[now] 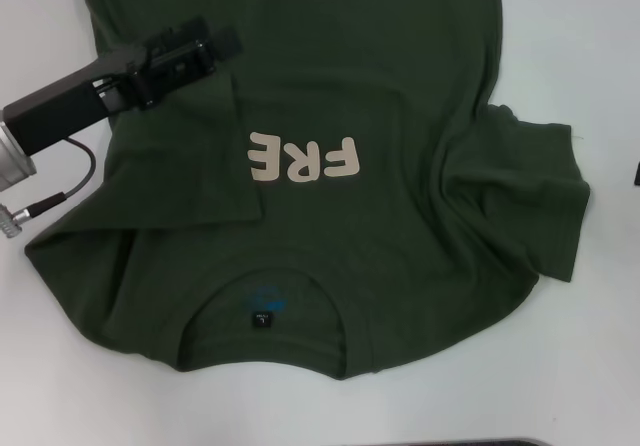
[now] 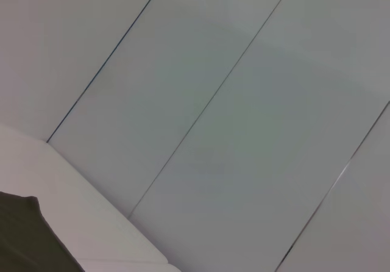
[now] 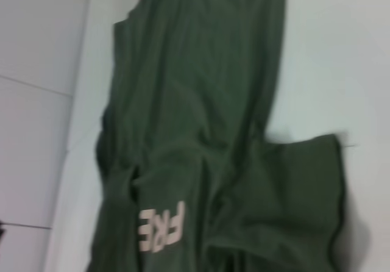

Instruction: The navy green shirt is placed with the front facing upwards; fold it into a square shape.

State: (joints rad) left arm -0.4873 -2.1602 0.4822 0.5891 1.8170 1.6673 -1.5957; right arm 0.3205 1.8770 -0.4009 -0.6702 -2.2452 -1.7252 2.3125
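In the upper left of the head view, the left gripper (image 1: 225, 46) rests on the navy green shirt (image 1: 400, 86) at the edge of a flap folded inward over the chest; whether its jaws are clenched or released cannot be told. This left-side fold covers part of the cream lettering (image 1: 303, 160), leaving "FRE" visible at centre. At right, the right sleeve (image 1: 530, 196) lies unfolded and rumpled on the white table (image 1: 590, 366), the right gripper is out of view, and the right-side and lengthwise folds appear outstanding.

navy green shirt (image 1: 400, 86) lies front up, left side folded over lettering.
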